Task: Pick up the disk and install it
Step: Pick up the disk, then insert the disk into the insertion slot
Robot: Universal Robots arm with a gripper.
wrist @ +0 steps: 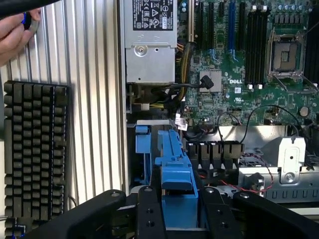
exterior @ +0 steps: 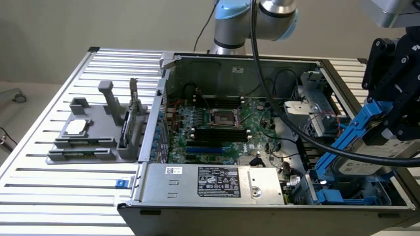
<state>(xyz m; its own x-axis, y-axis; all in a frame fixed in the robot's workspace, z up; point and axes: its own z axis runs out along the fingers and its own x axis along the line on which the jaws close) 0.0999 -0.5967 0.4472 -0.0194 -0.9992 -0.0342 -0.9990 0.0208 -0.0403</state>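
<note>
Hand clamped on disk, partly cut off | disk tilted above case

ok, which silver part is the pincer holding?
The disk: blue-framed, held tilted in the pincer. The big labelled silver box lies flat.

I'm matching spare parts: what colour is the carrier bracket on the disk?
Bright blue; the carrier bracket on the disk shows best in the wrist view.

Disk half behind gripper; hand (a person's) edge-cropped
</note>
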